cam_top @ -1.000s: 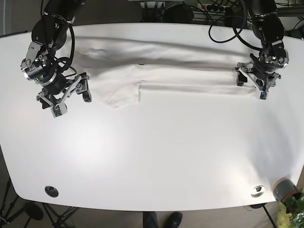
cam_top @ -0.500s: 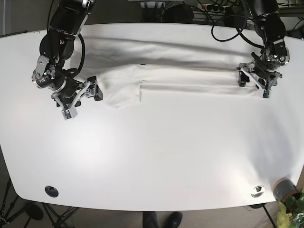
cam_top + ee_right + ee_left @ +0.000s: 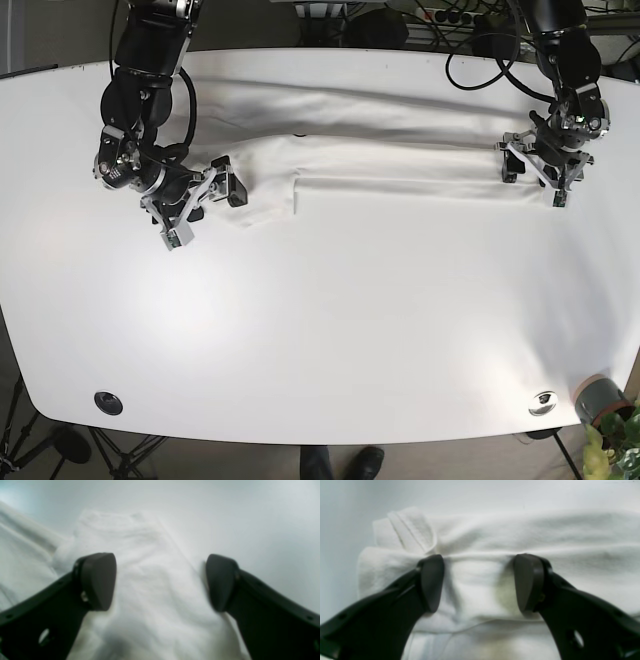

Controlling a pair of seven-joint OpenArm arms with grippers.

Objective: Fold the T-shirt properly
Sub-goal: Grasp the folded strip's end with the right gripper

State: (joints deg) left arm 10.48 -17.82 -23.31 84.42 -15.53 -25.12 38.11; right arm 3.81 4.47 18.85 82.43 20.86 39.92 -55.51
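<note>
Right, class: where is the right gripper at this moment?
In the base view the right gripper is on the left side of the table, open, at the sleeve end of the white T-shirt, opposite the left gripper.

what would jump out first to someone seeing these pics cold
A white T-shirt, partly folded into a long band, lies across the far side of the white table, nearly blending into it. Two black arms bracket it: the left tool sits open over the shirt's end on the base view's right, and the right tool sits open over a cloth flap at the other end. A small plant peeks in at the near corner.
</note>
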